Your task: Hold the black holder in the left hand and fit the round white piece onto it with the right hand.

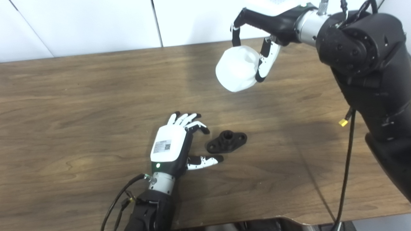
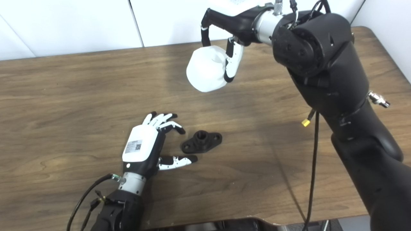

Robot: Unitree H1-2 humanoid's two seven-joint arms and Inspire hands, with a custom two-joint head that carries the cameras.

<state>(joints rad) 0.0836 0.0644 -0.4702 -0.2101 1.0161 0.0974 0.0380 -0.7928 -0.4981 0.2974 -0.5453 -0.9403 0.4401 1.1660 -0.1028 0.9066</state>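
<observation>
**Still apart: holder on the table, white piece aloft**

Plainly, in the left eye view, the small black plastic holder with a raised round collar and two flat ears (image 1: 227, 141) lies flat on the brown wood-grain table (image 1: 80, 106), near the middle. The left hand (image 1: 175, 144) rests just left of it, fingers spread and thumb stretched toward the holder's near edge, holding nothing; whether the thumb tip touches the holder cannot be told. Far and to the right, the right hand (image 1: 257, 41) hangs above the table with its fingers curled around the round white dome-shaped piece (image 1: 237, 72), which is clear of the surface. The main risk I judge here is the holder skating away: it is low and light-looking, and fingers closing from one side could push it right rather than lift it.

Then, in the right eye view, the same black holder (image 2: 201, 141) sits just right of the open left hand (image 2: 147, 142), and the white piece (image 2: 207, 73) is pinched by the right hand (image 2: 226, 38) well apart from both. The grip looks to be on the dome's far and right sides only, so a tilt on the way down could loosen it. Fitting it before the holder is raised and steadied would likely misalign the collar.
</observation>
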